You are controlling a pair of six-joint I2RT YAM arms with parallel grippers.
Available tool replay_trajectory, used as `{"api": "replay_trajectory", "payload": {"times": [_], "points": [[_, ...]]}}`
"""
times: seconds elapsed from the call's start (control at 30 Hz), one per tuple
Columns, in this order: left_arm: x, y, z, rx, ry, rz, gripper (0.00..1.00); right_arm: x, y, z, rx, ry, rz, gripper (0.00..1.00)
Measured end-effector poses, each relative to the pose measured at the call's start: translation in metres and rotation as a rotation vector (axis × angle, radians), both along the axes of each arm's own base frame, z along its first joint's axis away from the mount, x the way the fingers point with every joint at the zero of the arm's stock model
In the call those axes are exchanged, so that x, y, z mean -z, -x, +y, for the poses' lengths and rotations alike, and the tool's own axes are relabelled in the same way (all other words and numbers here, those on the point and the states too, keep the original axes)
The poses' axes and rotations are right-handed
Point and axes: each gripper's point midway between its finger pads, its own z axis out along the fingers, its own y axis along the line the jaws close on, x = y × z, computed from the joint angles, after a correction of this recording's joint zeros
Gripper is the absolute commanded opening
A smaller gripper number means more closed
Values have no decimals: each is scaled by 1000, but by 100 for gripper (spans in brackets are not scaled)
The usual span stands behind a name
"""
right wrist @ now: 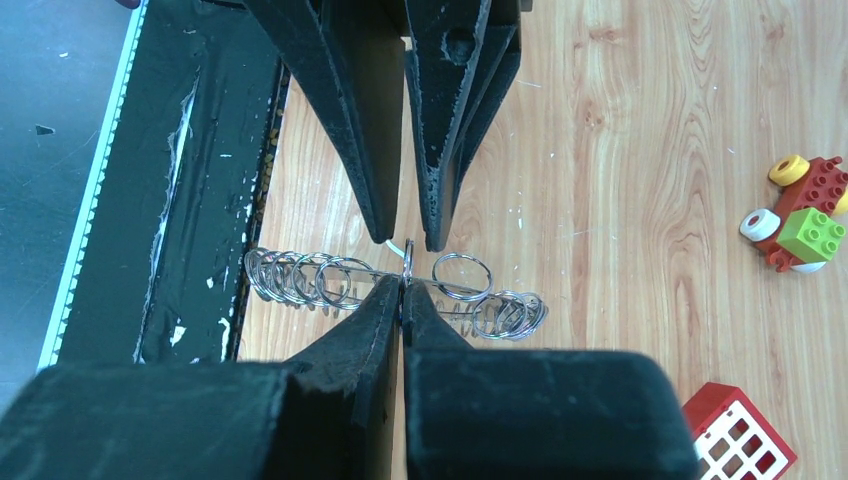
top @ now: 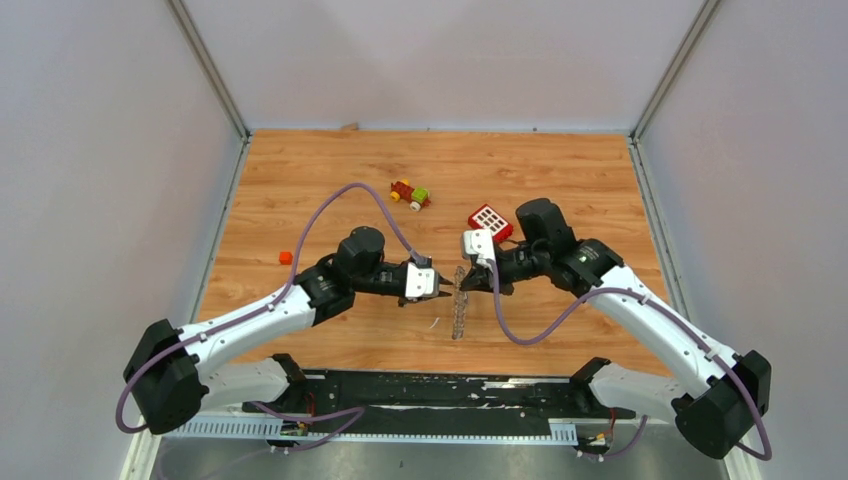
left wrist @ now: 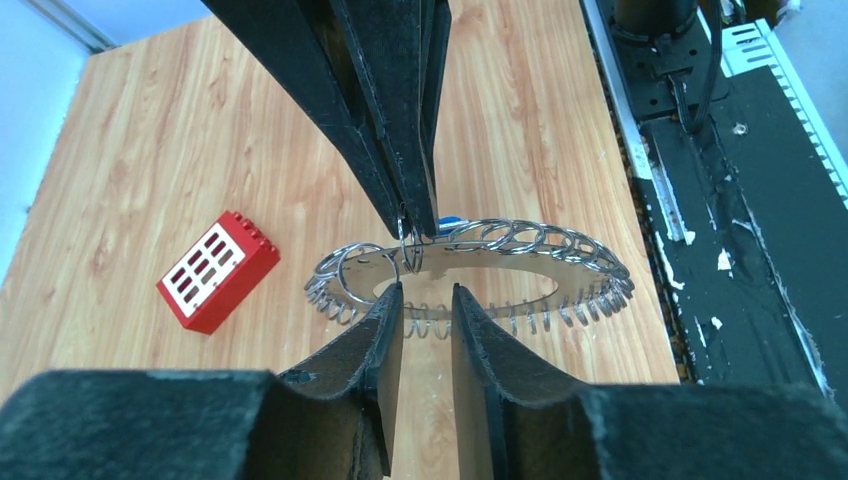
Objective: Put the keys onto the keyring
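The keyring (top: 458,305) is a flat metal disc fringed with small split rings. It stands on edge between my grippers and also shows in the left wrist view (left wrist: 520,262) and the right wrist view (right wrist: 310,278). My right gripper (top: 468,283) (right wrist: 402,290) is shut on one small ring at its rim. A blue-headed piece (left wrist: 450,222) shows at those fingertips (left wrist: 415,215); I cannot tell if it is pinched too. My left gripper (top: 441,291) (left wrist: 425,292) is open and empty, its jaws just short of the rim. A tiny white item (top: 435,322) lies on the table.
A red block with white squares (top: 490,220) (left wrist: 215,268) lies behind the right gripper. A red-yellow-green toy (top: 410,194) (right wrist: 800,215) sits farther back. A small orange block (top: 285,257) is at the left. The black base rail (top: 430,395) runs along the near edge.
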Motion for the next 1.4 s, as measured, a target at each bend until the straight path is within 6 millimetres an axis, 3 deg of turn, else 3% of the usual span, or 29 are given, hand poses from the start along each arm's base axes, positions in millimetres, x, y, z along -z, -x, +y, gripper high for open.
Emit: {"api": "replay_trajectory", "payload": {"times": [0.37,1.1,1.4], "points": [[-13,-4,-1,27,-3,-83,35,6,-1,4,-7,61,15,0],[-16,3,-6,66,22,-51,30,6,0,3,-8,65,16,0],[-12,4,-10,76,25,-23,19,6,0,3,-7,65,18,0]]}}
